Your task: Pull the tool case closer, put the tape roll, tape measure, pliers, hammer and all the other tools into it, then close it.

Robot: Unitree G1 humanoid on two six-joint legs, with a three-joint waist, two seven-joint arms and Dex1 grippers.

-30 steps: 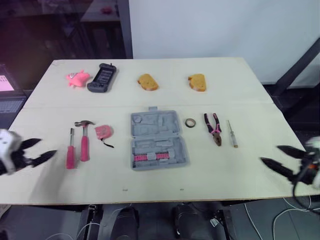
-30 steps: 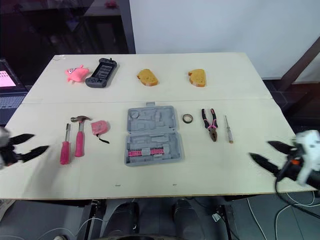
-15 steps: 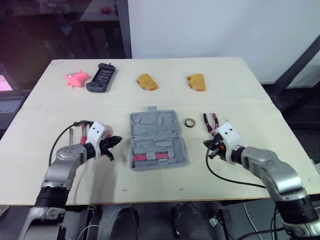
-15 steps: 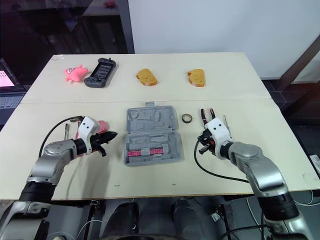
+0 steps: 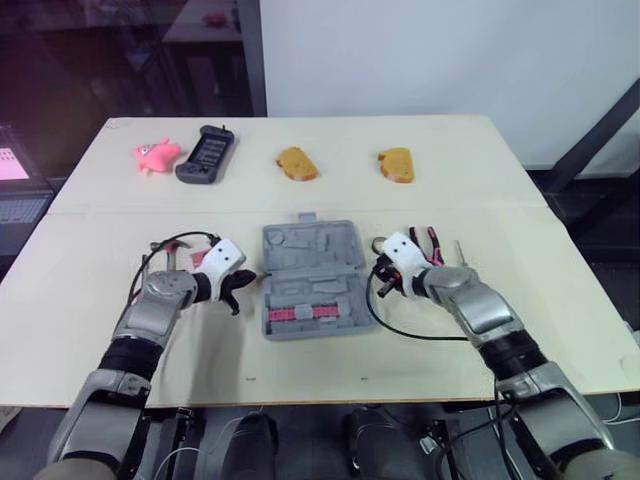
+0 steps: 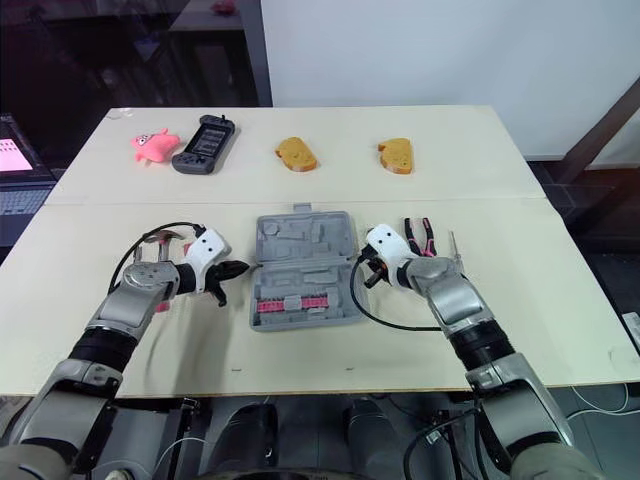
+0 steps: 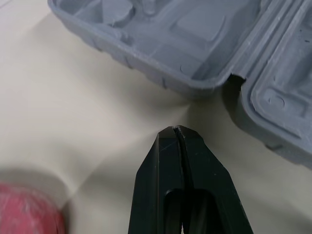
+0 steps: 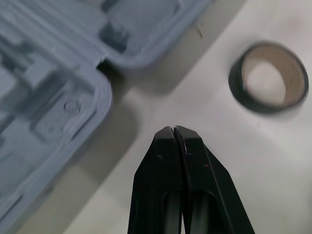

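- Grey plastic tool case (image 5: 315, 280) is lying open, both halves facing up, at the middle of the pale table (image 5: 500, 200).
- Left gripper (image 7: 174, 132) is hovering clenched and empty just beside the case's left edge.
- Right gripper (image 8: 174, 130) is hovering clenched and empty by the case's right edge, near the tape roll (image 8: 269, 78).

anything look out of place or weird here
Nothing looks spilled or broken. The odd ones lie along the far edge of the table: a pink toy, a black handheld device and two bread-like pieces, none of them tools. The tool case lies open, not askew.
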